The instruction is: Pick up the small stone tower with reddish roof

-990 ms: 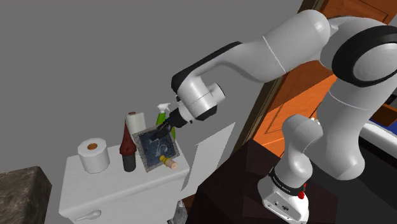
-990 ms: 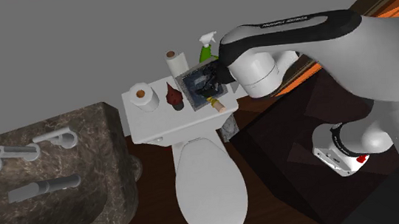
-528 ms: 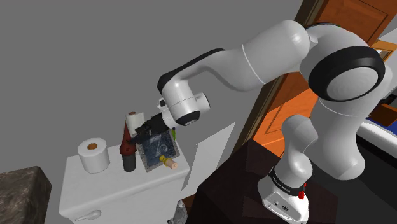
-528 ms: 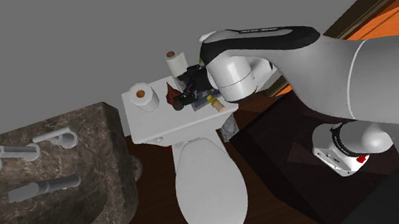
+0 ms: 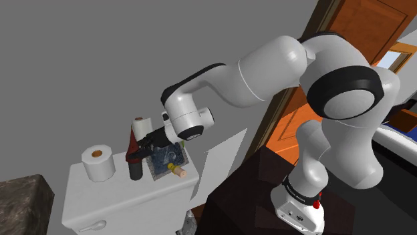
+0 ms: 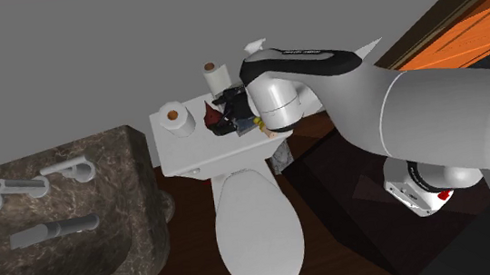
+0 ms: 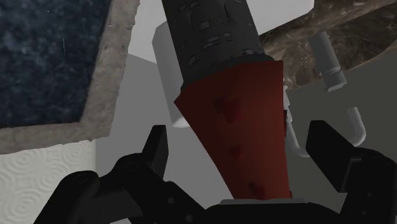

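My gripper (image 7: 242, 133): I read the jaws spread either side of the tower (image 7: 232, 108), not touching its red roof. The tower stands on the toilet tank (image 5: 120, 200), beside a paper roll (image 5: 99, 163).

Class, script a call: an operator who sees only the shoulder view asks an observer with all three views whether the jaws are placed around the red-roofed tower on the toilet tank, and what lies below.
Operator: In my shoulder view the jaws overlap the tower. Are they around it?
Observer: Yes. The wrist view shows them open, one each side of the reddish roof, neither touching it.
Operator: What lies in front of the tank, below my picture's edge?
Observer: The second exterior view shows the toilet's white lid, down.
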Robot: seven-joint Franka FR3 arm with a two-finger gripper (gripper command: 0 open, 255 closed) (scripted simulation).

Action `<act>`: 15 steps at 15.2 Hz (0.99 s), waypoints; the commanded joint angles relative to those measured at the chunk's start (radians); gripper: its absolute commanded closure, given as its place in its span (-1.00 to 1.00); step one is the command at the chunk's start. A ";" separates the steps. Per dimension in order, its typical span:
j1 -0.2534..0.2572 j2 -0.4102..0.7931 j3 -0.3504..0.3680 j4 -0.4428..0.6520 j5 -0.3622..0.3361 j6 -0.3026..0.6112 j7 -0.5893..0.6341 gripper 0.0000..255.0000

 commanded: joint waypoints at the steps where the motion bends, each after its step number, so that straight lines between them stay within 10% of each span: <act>1: -0.005 0.019 0.001 0.000 0.015 -0.018 -0.012 -1.00; 2: -0.005 0.019 0.001 0.000 0.016 -0.018 -0.012 -1.00; 3: -0.005 0.018 0.001 0.001 0.015 -0.017 -0.012 1.00; 15: 0.001 -0.019 -0.003 -0.005 -0.017 0.010 0.009 1.00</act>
